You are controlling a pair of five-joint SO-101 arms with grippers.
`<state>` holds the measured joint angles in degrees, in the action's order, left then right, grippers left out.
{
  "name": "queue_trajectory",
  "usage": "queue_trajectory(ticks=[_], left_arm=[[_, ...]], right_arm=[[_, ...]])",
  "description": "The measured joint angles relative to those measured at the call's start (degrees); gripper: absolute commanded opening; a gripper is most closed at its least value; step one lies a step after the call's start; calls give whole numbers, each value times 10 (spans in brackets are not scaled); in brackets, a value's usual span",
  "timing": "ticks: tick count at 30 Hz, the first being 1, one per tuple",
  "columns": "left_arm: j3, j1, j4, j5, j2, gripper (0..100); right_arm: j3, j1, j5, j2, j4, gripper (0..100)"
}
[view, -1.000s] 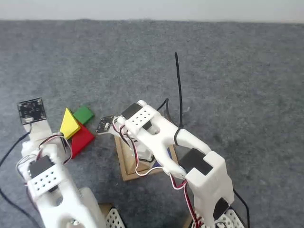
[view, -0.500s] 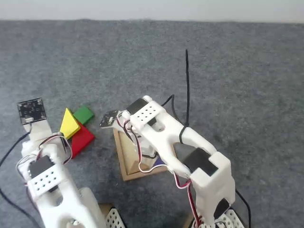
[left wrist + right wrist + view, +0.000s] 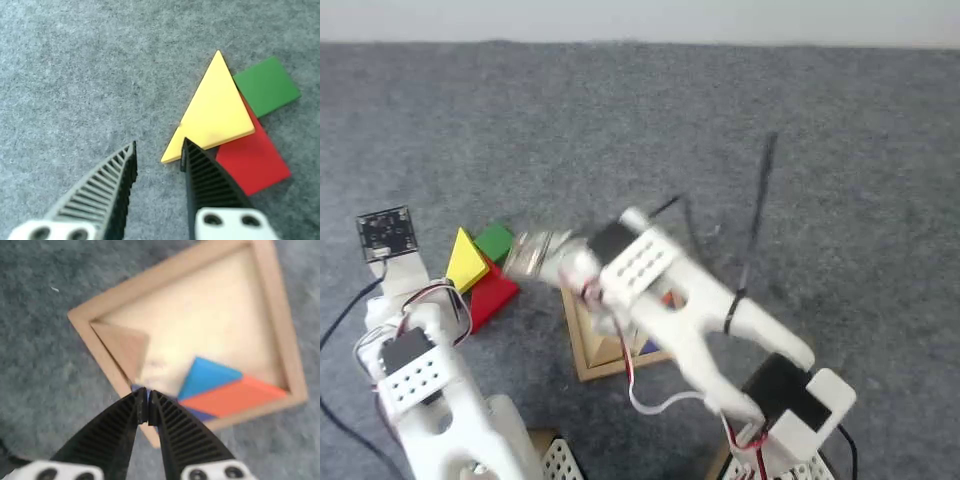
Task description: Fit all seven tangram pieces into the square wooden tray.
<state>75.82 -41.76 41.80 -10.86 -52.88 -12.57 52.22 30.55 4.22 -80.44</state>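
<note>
Right hand (image 3: 148,395) closed, apparently over tray (image 3: 274,315) rim.

Right arm (image 3: 672,290) directly above the wooden tray (image 3: 580,345)

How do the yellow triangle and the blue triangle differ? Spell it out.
Place: the yellow triangle lies outside on the grey carpet; the blue triangle sits inside the wooden tray. Contact: the yellow triangle overlaps the red piece; the blue triangle lies against the orange piece. Both are triangular tangram pieces.
</note>
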Motion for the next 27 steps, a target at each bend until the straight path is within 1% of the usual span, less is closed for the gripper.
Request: queue_trajectory(ticks=[2, 4, 7, 11, 14, 17, 19, 21, 23, 27], left_arm=[[0, 0, 0, 0, 0, 147], [0, 0, 0, 0, 0, 147], [0, 0, -1, 0, 0, 147], [0, 0, -9, 0, 0, 146], [0, 0, -9, 0, 0, 147], [0, 3, -9, 4, 0, 148], [-1, 20, -6, 4, 0, 148], [-19, 47, 26, 4, 0, 148], [-59, 74, 67, 4, 0, 148], [-159, 134, 134, 40, 51, 152]], right_arm=[[-51, 7, 0, -1, 60, 27], [-63, -5, 0, 0, 108, 27], [-63, -30, -1, 21, 140, 23], [-61, -40, -1, 41, 138, 22], [-43, -51, 0, 33, 102, 22], [-40, -92, -4, -18, 58, 22], [-44, -133, -22, -74, 55, 22], [-67, -175, -47, -127, 69, 22], [-111, -207, -62, -161, 110, 22], [-184, -222, -70, -171, 183, 23]])
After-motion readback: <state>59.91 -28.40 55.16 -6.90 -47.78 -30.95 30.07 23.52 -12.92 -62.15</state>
